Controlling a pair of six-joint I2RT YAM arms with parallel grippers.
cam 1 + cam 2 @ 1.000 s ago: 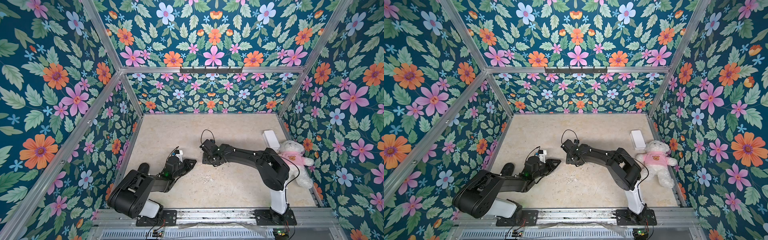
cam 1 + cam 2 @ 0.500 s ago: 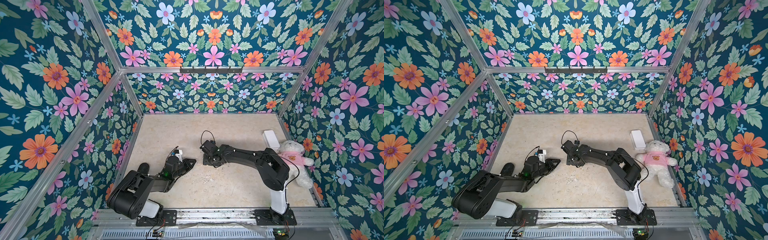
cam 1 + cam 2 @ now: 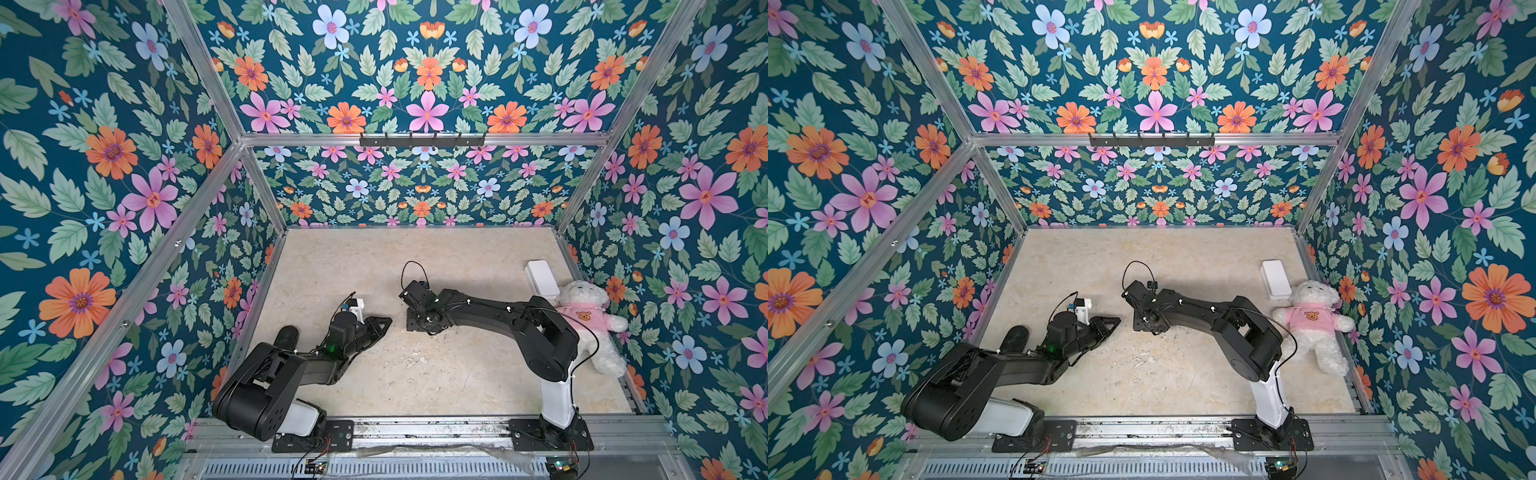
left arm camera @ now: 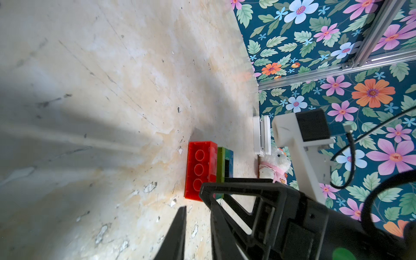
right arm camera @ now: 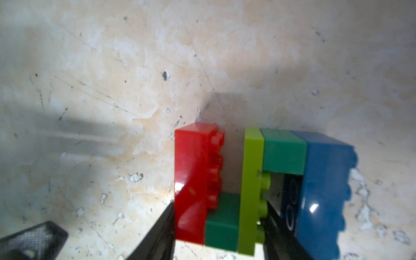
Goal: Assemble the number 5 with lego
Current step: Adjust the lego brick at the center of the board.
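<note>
Seating step I reckon: right gripper (image 5: 218, 208) pinching the number 5 (image 5: 251, 180), left gripper (image 3: 382, 323) closed and empty, next squeeze firmly.

No readable text, brand or number anywhere. White marks inside blue brick (image 5: 322, 191): too blurred to read. Plush bear (image 3: 592, 332), right side: bear-face emblem on pink shirt.

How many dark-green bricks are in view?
2. One dark-green brick sits between the lime plate and blue brick; the other dark-green brick between red brick and lime plate. More could be hidden.
</note>
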